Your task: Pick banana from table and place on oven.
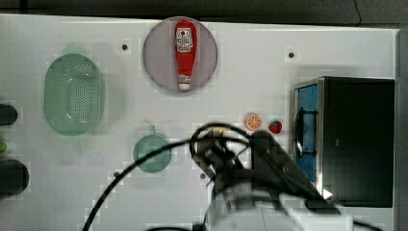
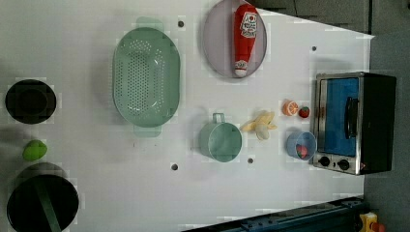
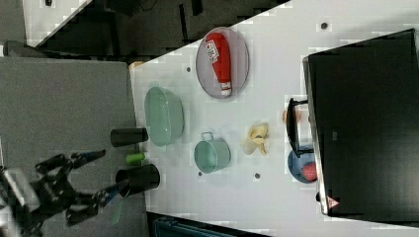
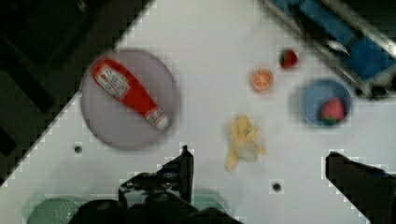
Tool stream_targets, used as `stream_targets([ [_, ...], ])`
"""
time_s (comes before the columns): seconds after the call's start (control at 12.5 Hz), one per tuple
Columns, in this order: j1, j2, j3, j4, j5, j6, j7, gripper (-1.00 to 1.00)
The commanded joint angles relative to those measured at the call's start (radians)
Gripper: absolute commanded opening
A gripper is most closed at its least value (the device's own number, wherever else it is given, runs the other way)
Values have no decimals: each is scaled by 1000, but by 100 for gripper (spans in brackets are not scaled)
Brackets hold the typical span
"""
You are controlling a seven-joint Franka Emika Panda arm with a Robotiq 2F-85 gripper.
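Your gripper hangs wide open, empty; descend off-centre and you'll nudge the peeled banana toward the cup.

The tabletop is white, dotted with small dark holes; the banana is pale cream-yellow; the oven has a black top, silver front, blue-tinted glass and black knobs; the ketchup bottle is red with a white cap and a white-and-dark label, on a grey-lilac plate; the colander and the cup are mint green, the colander perforated; the orange slice is orange; two strawberries are red, one in a light blue bowl; the end effector is black.
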Motion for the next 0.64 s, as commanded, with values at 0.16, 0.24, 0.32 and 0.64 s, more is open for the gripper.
stream_targets([
  [0.16, -1, 220, -12, -168, 7, 137, 9, 100],
  [0.24, -1, 259, -12, -192, 7, 194, 9, 100],
  [0.32, -1, 299, -12, -214, 7, 253, 9, 100],
  [0.64, -1, 461, -14, -296, 7, 486, 9, 100],
])
